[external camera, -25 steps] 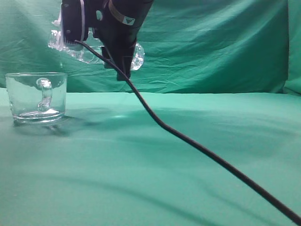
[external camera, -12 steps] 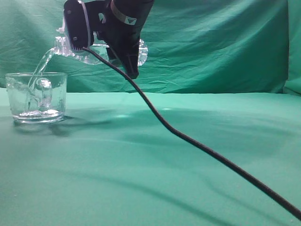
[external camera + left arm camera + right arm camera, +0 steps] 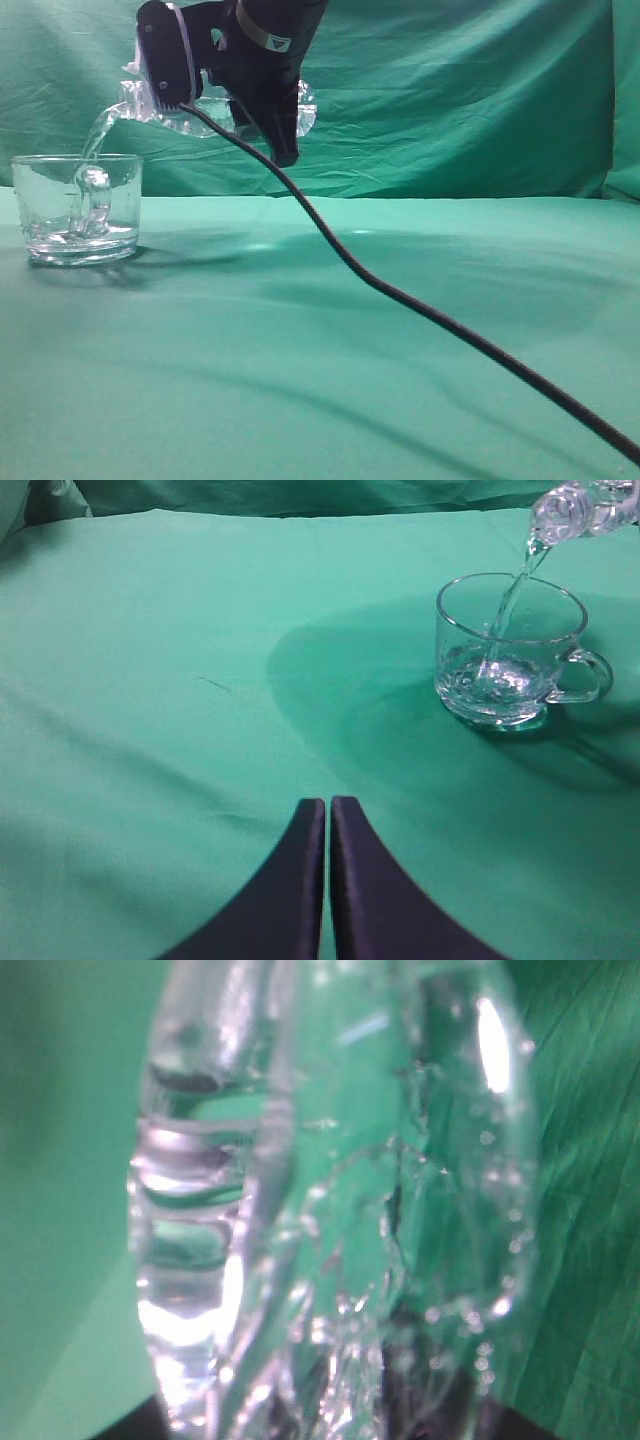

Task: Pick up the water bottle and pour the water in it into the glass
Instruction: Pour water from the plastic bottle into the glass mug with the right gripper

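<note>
My right gripper (image 3: 212, 98) is shut on the water bottle (image 3: 300, 110) and holds it tipped nearly level, neck to the left, above the glass (image 3: 60, 200). A thin stream of water (image 3: 97, 135) falls from the neck into the glass, where a shallow pool lies at the bottom. The left wrist view shows the bottle neck (image 3: 575, 510), the water stream (image 3: 512, 595) and the glass (image 3: 510, 655) with its handle to the right. The bottle (image 3: 330, 1210) fills the right wrist view. My left gripper (image 3: 328, 805) is shut and empty, well short of the glass.
Green cloth (image 3: 330, 400) covers the table and hangs behind as a backdrop (image 3: 450, 100). A black cable (image 3: 450, 325) runs from the right arm down across the table to the lower right.
The bottle has tipped further, neck down. Water has started to flow into the glass and is collecting at the bottom. The left gripper shows no earlier frame.
</note>
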{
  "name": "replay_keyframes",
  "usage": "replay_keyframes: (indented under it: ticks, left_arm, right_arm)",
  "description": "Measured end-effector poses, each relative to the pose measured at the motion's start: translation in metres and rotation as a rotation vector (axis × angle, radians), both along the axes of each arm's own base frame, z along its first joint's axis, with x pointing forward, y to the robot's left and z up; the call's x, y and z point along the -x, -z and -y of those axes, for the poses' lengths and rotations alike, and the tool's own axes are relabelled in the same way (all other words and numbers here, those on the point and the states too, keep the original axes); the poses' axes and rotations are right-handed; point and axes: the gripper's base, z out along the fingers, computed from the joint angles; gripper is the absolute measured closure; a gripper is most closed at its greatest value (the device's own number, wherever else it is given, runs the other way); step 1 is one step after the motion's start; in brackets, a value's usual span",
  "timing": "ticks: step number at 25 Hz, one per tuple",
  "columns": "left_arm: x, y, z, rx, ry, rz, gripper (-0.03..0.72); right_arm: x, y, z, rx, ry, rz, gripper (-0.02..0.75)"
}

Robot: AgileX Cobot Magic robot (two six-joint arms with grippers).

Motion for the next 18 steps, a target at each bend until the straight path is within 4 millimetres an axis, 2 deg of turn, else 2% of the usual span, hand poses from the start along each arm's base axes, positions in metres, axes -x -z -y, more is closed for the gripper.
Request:
replay_keyframes:
  ticks: [18]
  left_arm:
    - [0.0, 0.0, 0.0, 0.0, 0.0, 0.0, 0.688]
  right_arm:
    - [-0.0011, -0.0006, 0.0025, -0.008, 0.035, 0.005, 0.489]
